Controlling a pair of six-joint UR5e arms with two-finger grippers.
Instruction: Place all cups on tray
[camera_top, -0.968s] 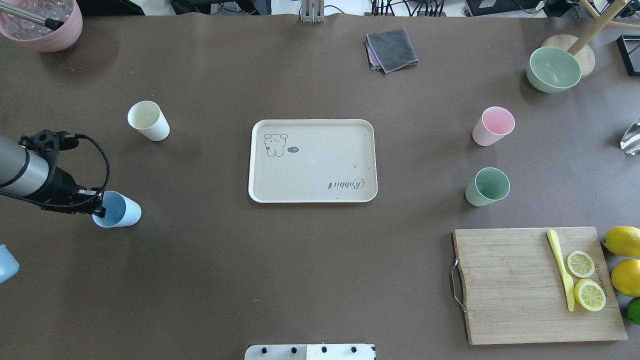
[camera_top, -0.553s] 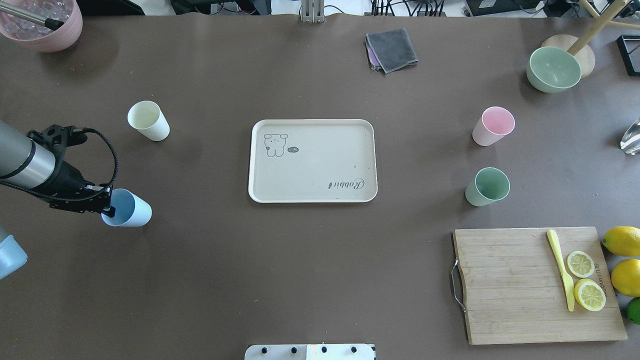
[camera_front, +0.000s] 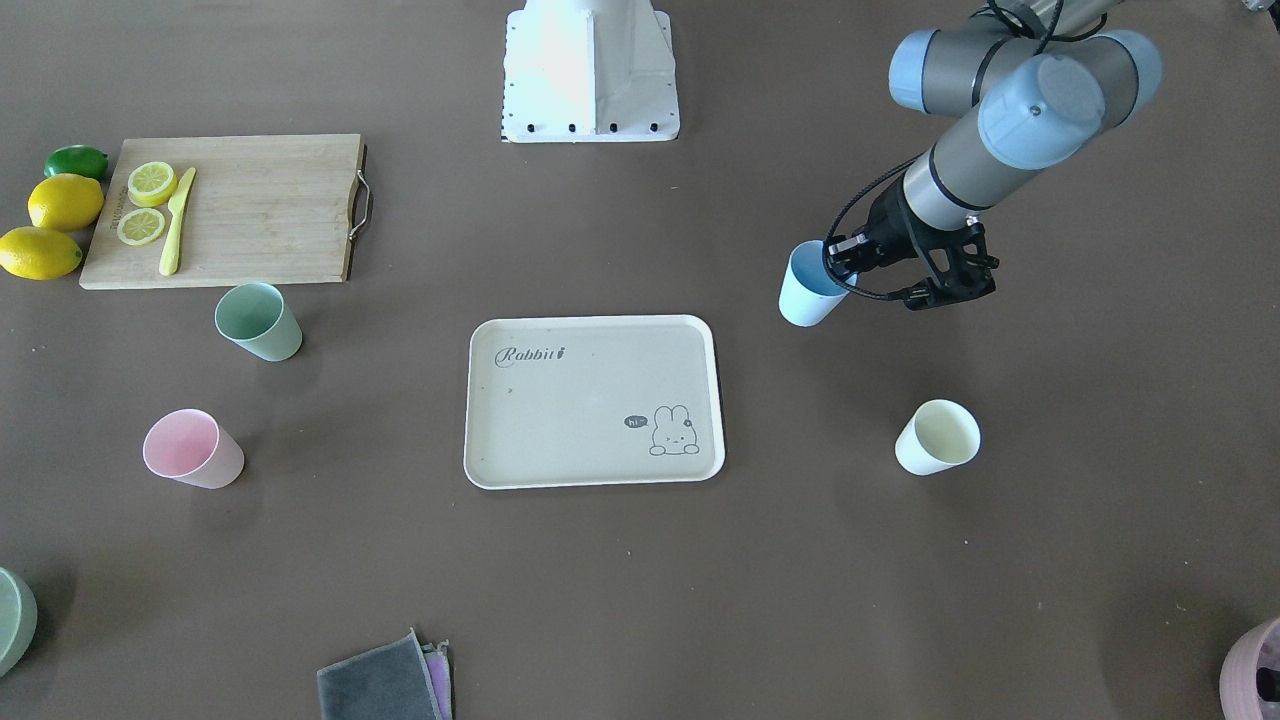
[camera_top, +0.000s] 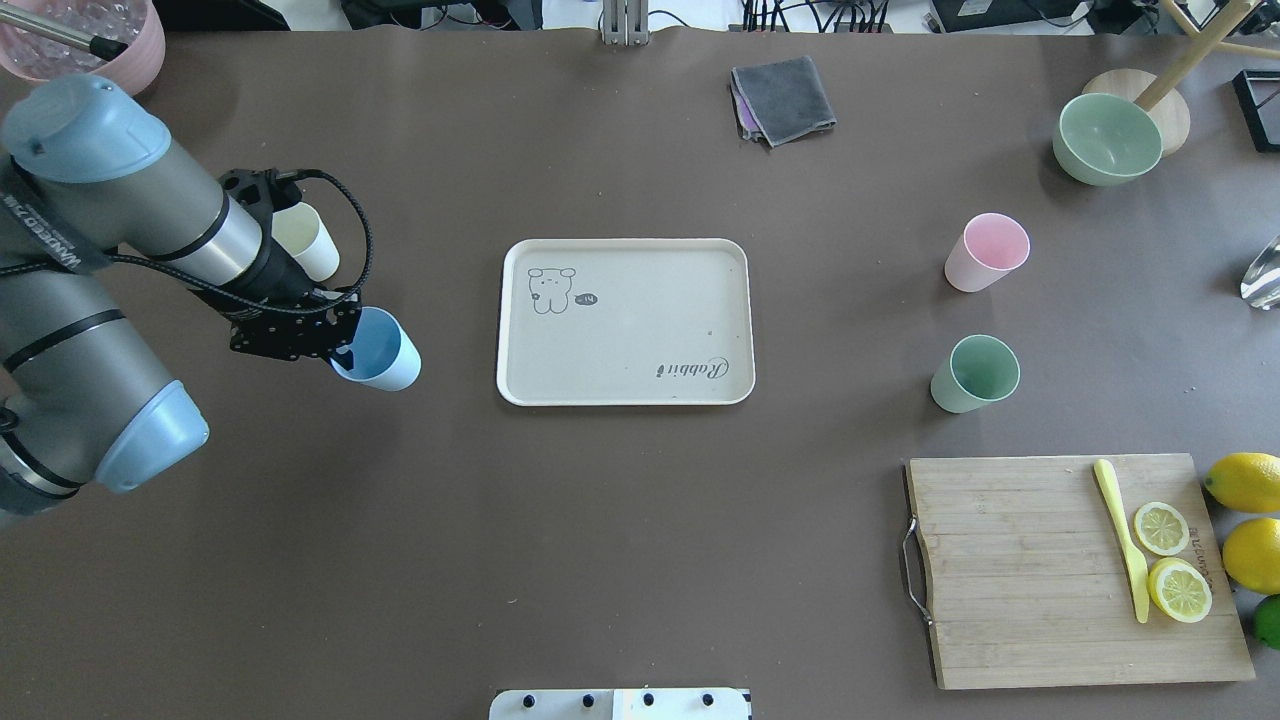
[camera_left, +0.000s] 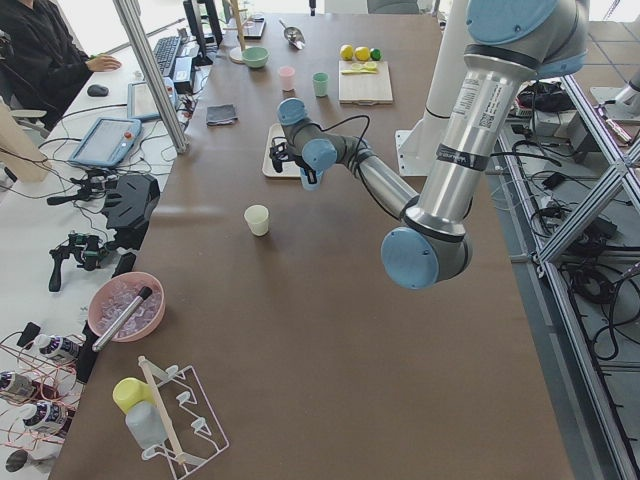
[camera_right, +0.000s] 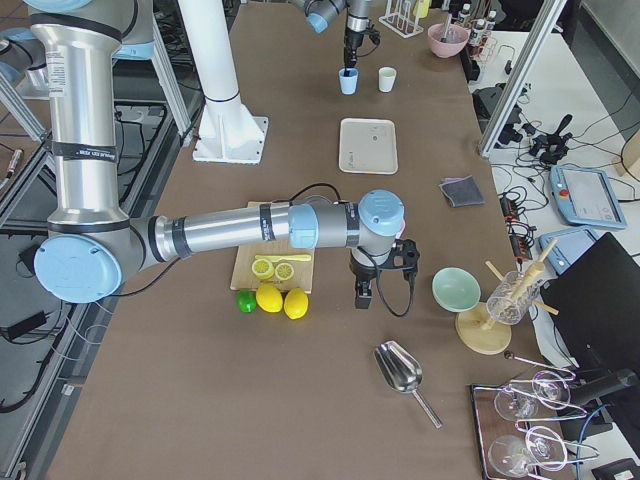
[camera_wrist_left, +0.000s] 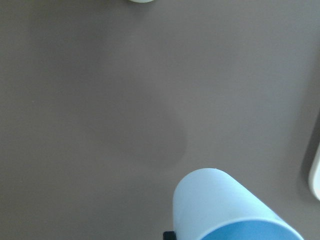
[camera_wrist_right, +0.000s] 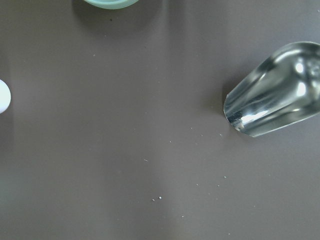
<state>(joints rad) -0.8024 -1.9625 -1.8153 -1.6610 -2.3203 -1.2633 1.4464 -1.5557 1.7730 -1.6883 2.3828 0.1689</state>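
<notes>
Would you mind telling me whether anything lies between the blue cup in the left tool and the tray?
Nothing visible does: only bare table separates the light blue cup in the left tool from the tray. The cream-yellow cup stands aside.

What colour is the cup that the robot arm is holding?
The cup is light blue, best seen in the overhead view.

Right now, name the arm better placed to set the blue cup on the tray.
Left. The left claw holds the light blue cup by the rim, close beside the tray. The right claw hangs far off, past the cutting board.
</notes>
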